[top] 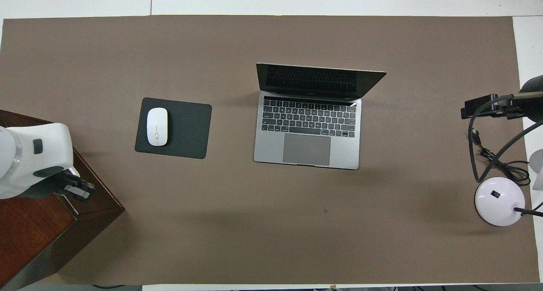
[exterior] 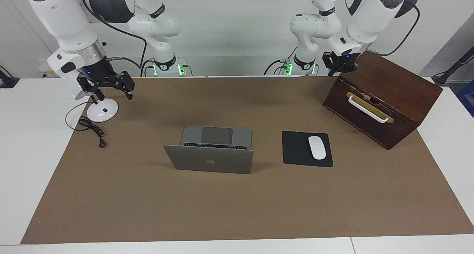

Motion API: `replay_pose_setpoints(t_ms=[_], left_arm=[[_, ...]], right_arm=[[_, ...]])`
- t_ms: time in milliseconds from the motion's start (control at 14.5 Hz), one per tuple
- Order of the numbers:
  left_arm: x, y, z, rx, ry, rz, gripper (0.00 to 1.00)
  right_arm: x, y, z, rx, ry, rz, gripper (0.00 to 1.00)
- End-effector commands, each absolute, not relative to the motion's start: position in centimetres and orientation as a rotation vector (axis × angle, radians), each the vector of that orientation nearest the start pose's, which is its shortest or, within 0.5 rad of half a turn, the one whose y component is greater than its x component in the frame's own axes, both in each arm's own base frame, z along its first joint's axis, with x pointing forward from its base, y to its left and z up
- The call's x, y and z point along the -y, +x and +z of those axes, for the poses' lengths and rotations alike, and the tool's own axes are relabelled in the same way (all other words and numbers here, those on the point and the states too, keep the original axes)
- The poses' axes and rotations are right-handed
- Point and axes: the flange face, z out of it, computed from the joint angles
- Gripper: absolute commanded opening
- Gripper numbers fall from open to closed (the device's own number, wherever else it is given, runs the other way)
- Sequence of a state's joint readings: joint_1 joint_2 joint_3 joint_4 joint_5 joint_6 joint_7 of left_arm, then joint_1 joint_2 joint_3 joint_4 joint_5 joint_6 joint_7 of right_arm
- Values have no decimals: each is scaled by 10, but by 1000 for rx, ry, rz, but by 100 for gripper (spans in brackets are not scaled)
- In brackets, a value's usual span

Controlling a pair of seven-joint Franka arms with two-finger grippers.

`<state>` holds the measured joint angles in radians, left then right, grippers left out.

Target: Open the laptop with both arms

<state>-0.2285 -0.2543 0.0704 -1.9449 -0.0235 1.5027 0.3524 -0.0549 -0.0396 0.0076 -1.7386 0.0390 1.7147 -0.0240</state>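
The silver-grey laptop (exterior: 211, 161) (top: 307, 130) stands open in the middle of the brown mat, lid raised. Its apple logo faces away from the robots; the keyboard and trackpad lie on the robots' side, and the screen is dark. My right gripper (exterior: 111, 93) is open and empty, up in the air over a white lamp base at the right arm's end, well apart from the laptop. My left gripper (exterior: 341, 65) (top: 80, 189) hangs over the top edge of a dark wooden box at the left arm's end, also well apart from the laptop.
A black mouse pad (exterior: 296, 150) (top: 186, 130) with a white mouse (exterior: 317, 147) (top: 157, 126) lies beside the laptop toward the left arm's end. The wooden box (exterior: 385, 98) (top: 42, 223) has a white handle. The white lamp base (exterior: 102, 111) (top: 498, 200) has a black cable (exterior: 92, 130).
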Motion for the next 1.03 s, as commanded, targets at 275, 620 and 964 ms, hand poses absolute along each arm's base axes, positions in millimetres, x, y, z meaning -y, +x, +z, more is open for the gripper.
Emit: replay_pose_setpoints(t_ms=[275,620,964], left_arm=[[7,483,603,-645,-3102,-27,0],[-18,495,614,-554,-3102,-149,0],[-15,498,615,-311,-3138,-188,100]], right_arm=[[51,538,556,-28,-3125,38,100],[55,530,548,-38,-3120,91,100],[55,529,550,-37,-3119,119,100]])
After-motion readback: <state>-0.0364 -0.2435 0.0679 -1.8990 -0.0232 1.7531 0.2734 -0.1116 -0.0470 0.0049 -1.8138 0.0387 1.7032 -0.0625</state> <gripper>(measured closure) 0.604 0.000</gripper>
